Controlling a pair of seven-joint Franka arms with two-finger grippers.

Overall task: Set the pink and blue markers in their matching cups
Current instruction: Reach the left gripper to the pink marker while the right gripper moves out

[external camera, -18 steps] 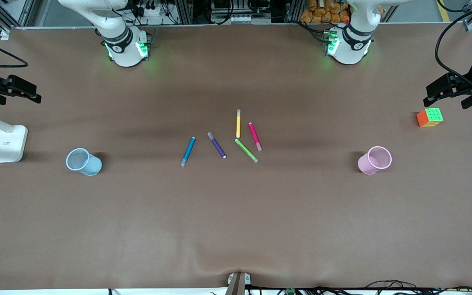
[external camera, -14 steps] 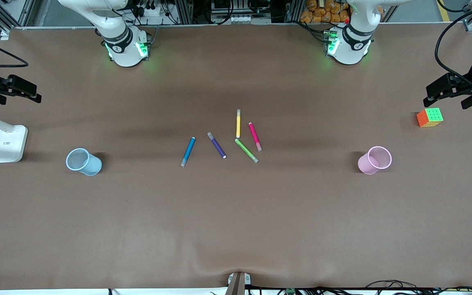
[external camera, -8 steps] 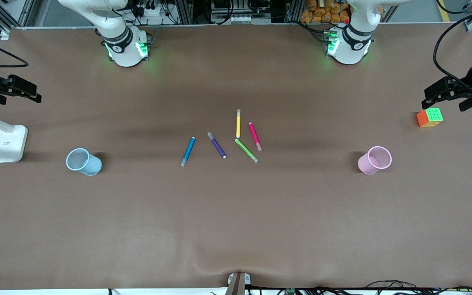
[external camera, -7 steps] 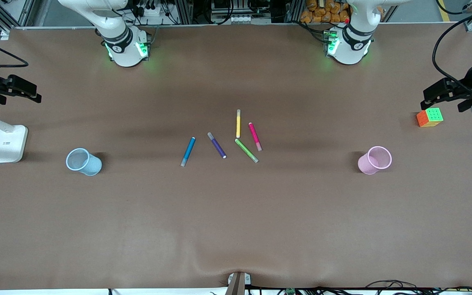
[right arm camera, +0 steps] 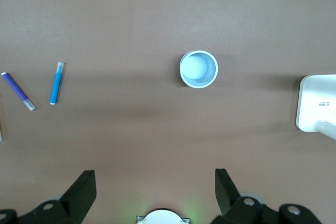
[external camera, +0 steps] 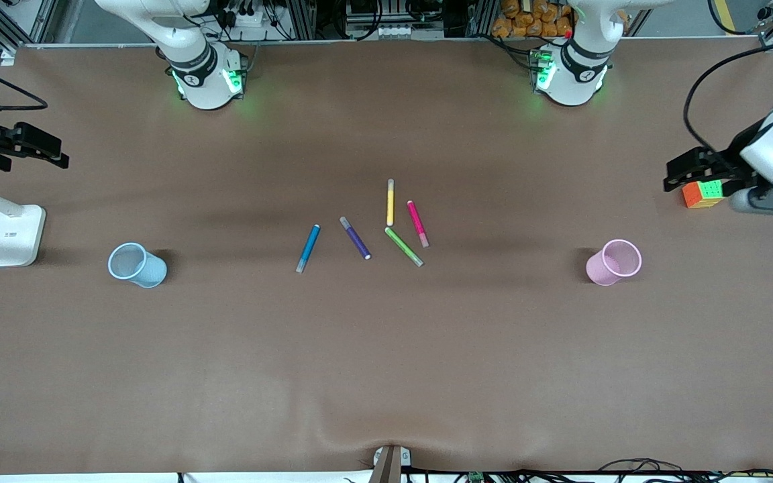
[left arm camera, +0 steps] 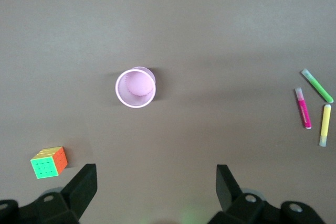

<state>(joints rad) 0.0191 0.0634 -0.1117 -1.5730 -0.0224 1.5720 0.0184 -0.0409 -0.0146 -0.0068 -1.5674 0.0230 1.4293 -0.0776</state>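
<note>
Mid-table, the blue marker lies at about nine o'clock from the pink marker. Blue cup and pink cup stand toward opposite ends. Left gripper, apparently above the cube, and right gripper both gape, empty.

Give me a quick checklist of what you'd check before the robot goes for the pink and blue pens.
1. Pink pen lies free on the table among the other pens: ok.
2. Blue pen lies alone, nothing touching it: ok.
3. Pink cup upright, nothing in it: ok.
4. Blue cup upright, nothing in it: ok.
5. Left gripper open and holding nothing, above the puzzle cube: ok.
6. Right gripper open and holding nothing, waiting above the white lamp base: ok.
</note>
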